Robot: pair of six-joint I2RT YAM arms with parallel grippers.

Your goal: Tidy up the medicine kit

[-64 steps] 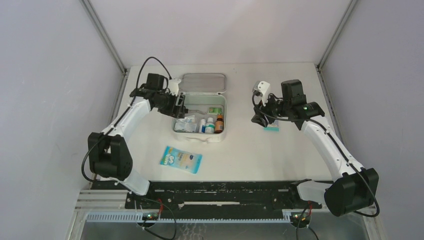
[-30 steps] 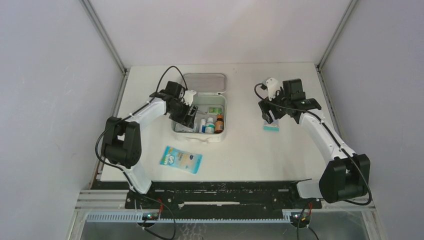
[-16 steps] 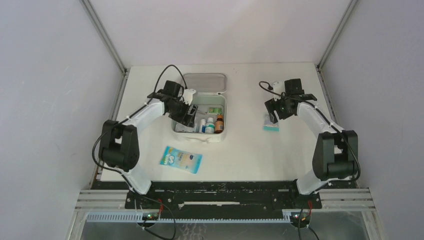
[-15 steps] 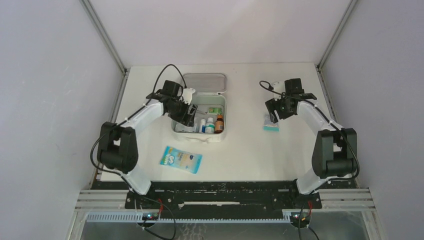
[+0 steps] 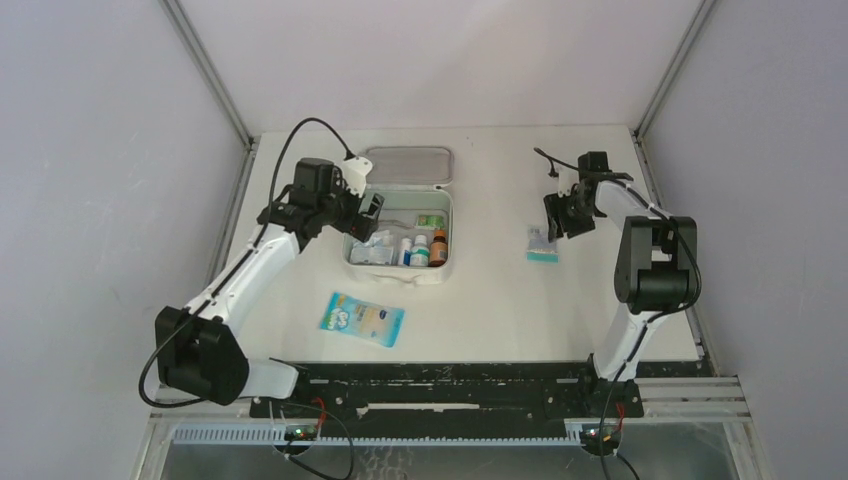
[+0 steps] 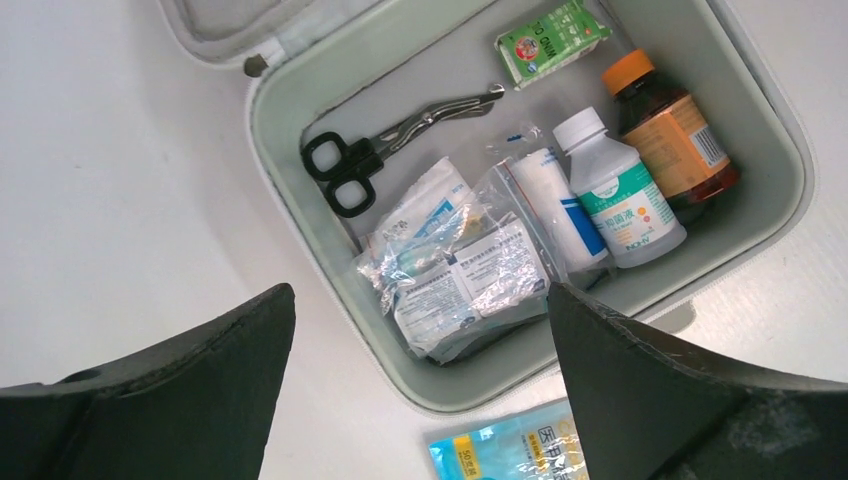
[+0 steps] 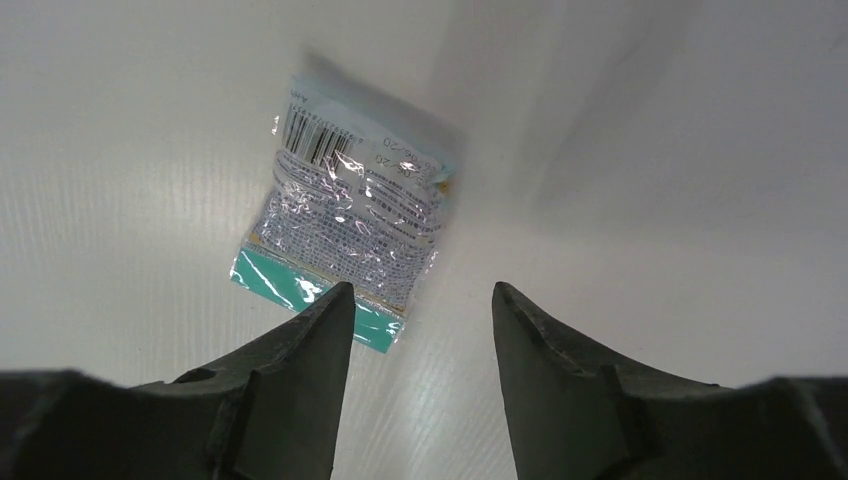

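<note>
The medicine kit lies open at the table's middle, lid flat behind it. In the left wrist view its pale green inside holds scissors, clear sachets, a white bottle, a brown bottle and a small green box. My left gripper hangs wide open above the kit's near-left corner, holding nothing. My right gripper is open above the table, its left fingertip over the teal edge of a small foil packet. That packet lies right of the kit.
A blue-and-white flat packet lies on the table in front of the kit, its top edge showing between my left fingers. The right arm is folded up close to the table's right edge.
My left gripper has risen a little above the kit and opened wider. My right gripper has shifted slightly back and right over the foil packet, and its jaws have widened slightly.
</note>
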